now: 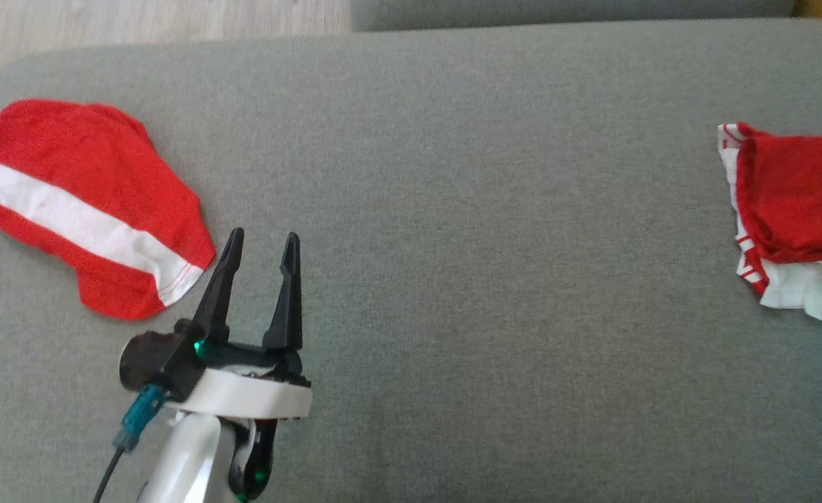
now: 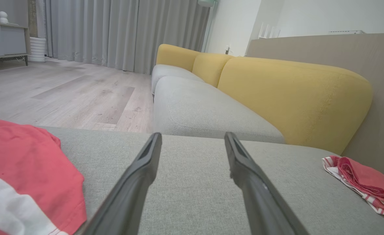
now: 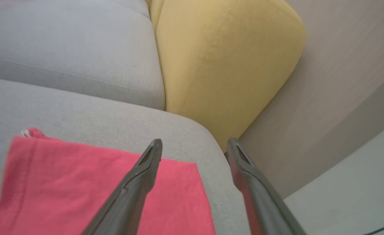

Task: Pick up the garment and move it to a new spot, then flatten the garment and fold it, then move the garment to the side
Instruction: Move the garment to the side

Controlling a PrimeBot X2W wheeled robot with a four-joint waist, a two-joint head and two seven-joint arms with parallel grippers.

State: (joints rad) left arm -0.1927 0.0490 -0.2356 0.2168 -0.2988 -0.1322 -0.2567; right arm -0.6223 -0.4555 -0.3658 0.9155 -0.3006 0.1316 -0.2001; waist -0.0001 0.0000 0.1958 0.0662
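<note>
Well right of the left gripper [image 1: 264,234], the folded garment [image 1: 795,188] runs off the picture's edge; beneath the right gripper [image 3: 195,141] it is blurred, its near part cut off.

Left of frame: banded garment [image 1: 82,202], red with one white band. Right: folded garment [image 1: 795,195], red over seemingly red-striped white. Cushion [image 1: 453,209] grey.

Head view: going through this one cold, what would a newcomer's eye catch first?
Two splashes of red on the grey sofa cushion: a loose red garment with a white stripe lying at the far left, and a folded red-and-white garment at the right edge. Between them, nearer the left one, the left gripper stands open and empty over the cushion.
</note>
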